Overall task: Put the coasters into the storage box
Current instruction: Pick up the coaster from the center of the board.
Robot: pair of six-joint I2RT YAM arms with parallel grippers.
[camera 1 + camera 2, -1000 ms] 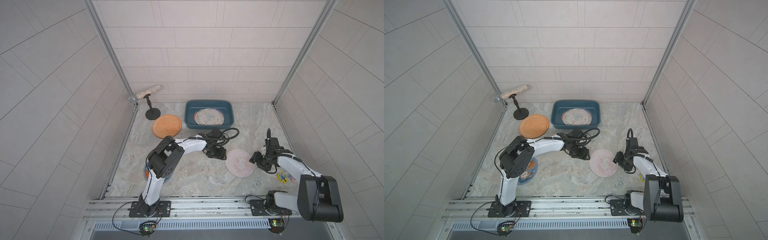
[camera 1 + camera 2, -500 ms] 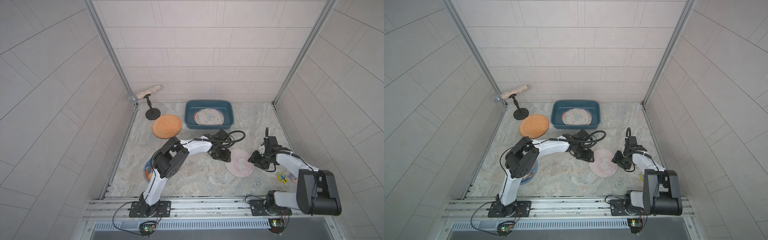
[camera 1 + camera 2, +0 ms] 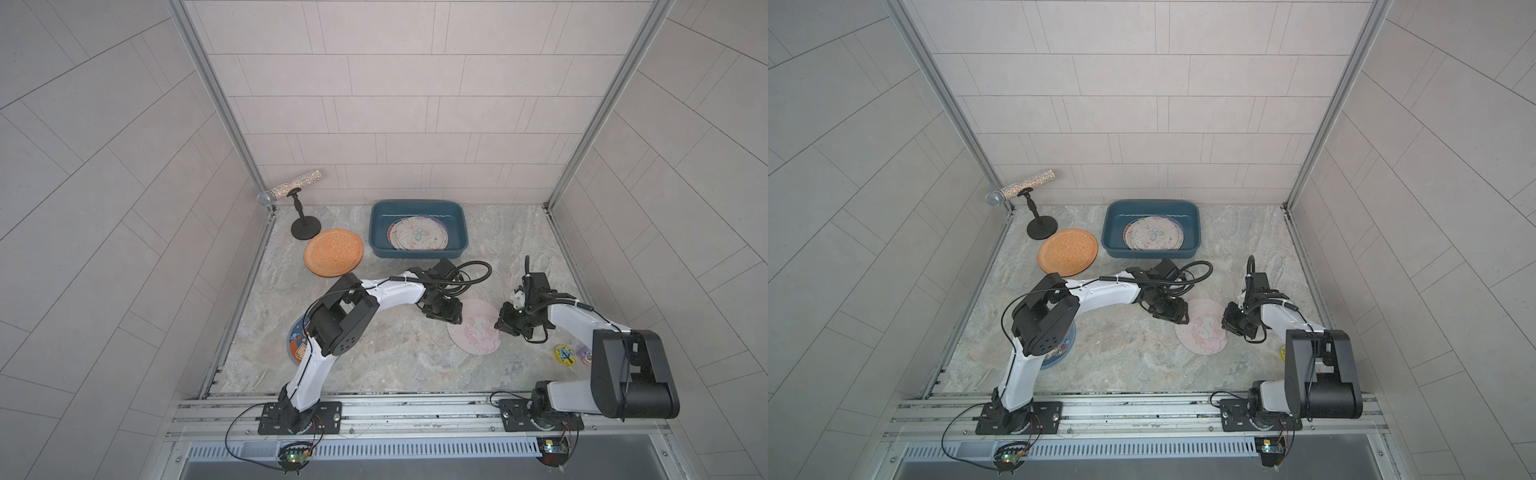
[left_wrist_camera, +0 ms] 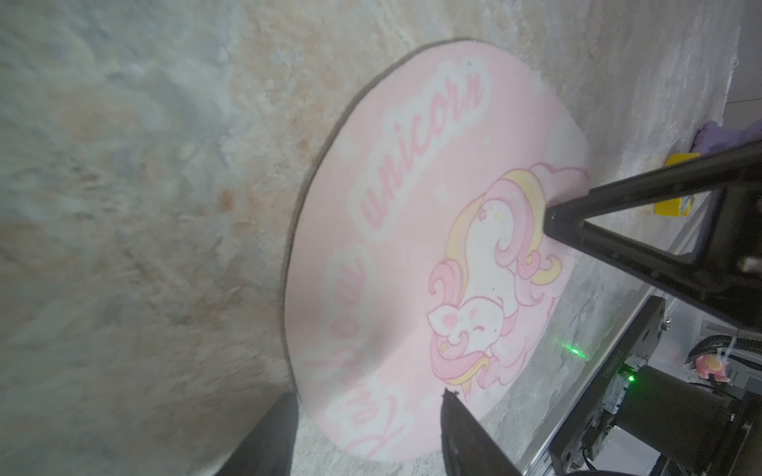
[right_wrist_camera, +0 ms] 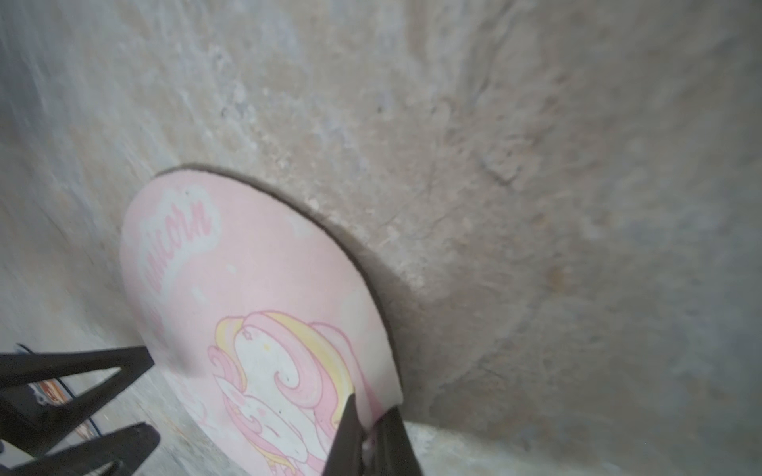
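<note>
Marbled bench [image 3: 395, 365] lies mostly bare, though the left arm crosses the way to the teal storage box [image 3: 378, 237], which holds several printed coasters [image 3: 417, 235]. Orange coaster [image 3: 333, 252] sits near it; blue coaster [image 3: 296, 345] lies partly under the left arm. Pink coaster [image 3: 473, 332] is the one in hand: right fingers [image 5: 348, 445] pinch its raised edge, left fingers [image 4: 462, 441] stand apart astride the opposite rim. Next, likely: lift it over the box's near wall.

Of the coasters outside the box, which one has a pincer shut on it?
The pink unicorn coaster: the right pincer is shut on its rim. The orange coaster and the blue coaster have no pincer at them.
</note>
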